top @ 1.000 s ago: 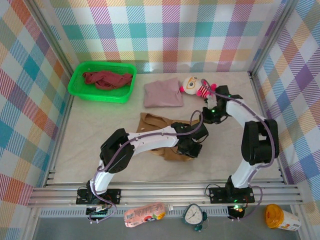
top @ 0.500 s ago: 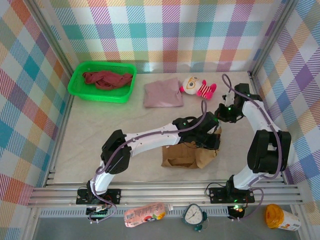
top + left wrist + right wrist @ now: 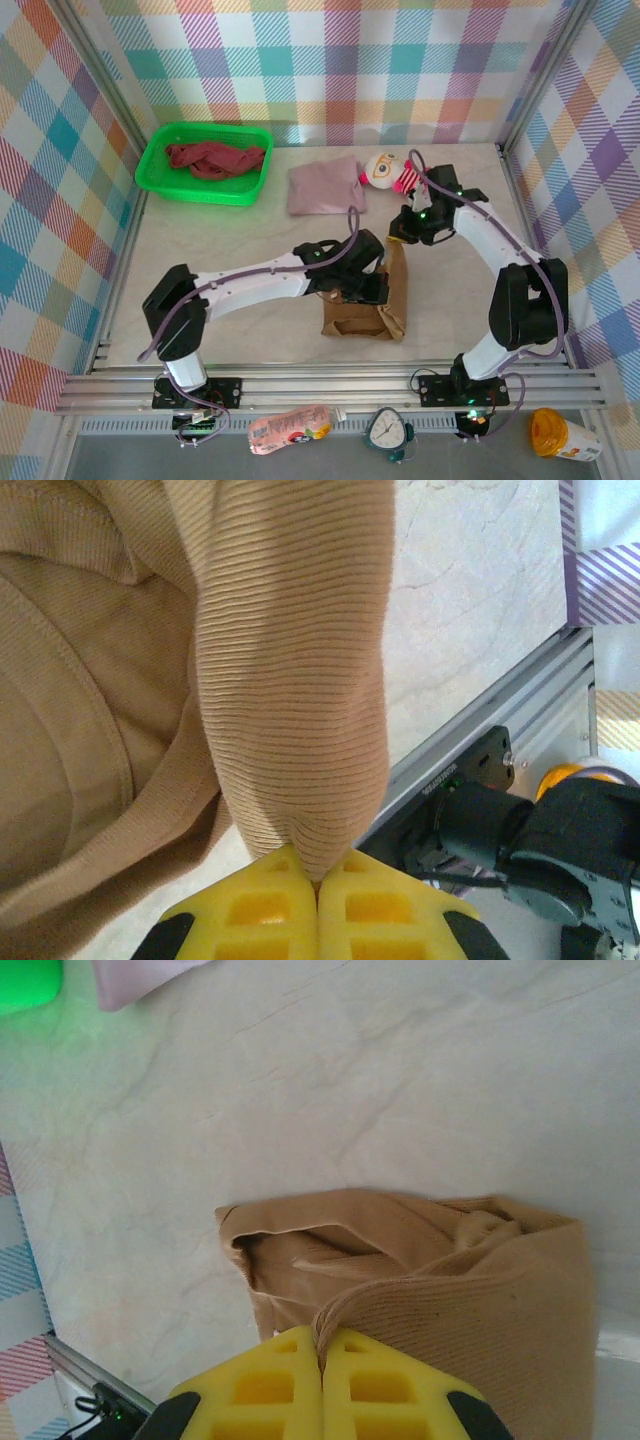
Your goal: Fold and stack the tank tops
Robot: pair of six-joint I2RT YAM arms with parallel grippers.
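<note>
The tan-brown tank top (image 3: 350, 318) lies partly folded at the table's front centre, with one ribbed edge lifted. My left gripper (image 3: 372, 288) is shut on that edge, and the cloth (image 3: 290, 680) hangs from its yellow fingertips (image 3: 318, 875). My right gripper (image 3: 406, 234) is shut on the far corner of the same edge, and the fabric (image 3: 480, 1300) is pinched between its pads (image 3: 322, 1338). The mauve-pink tank top (image 3: 325, 187) lies folded at the back centre. The maroon tank top (image 3: 215, 158) lies crumpled in the green basket (image 3: 160, 185).
A striped plush toy (image 3: 390, 172) lies just right of the pink top, close to my right arm. The metal front rail (image 3: 330, 385) edges the table. In front of it are a bottle (image 3: 290, 428), a small clock (image 3: 388, 430) and a yellow container (image 3: 562, 432).
Both grippers carried the tan top's edge out to the right, then back left. The cloth, spread toward the back left a second ago, is now a narrower fold at front centre.
</note>
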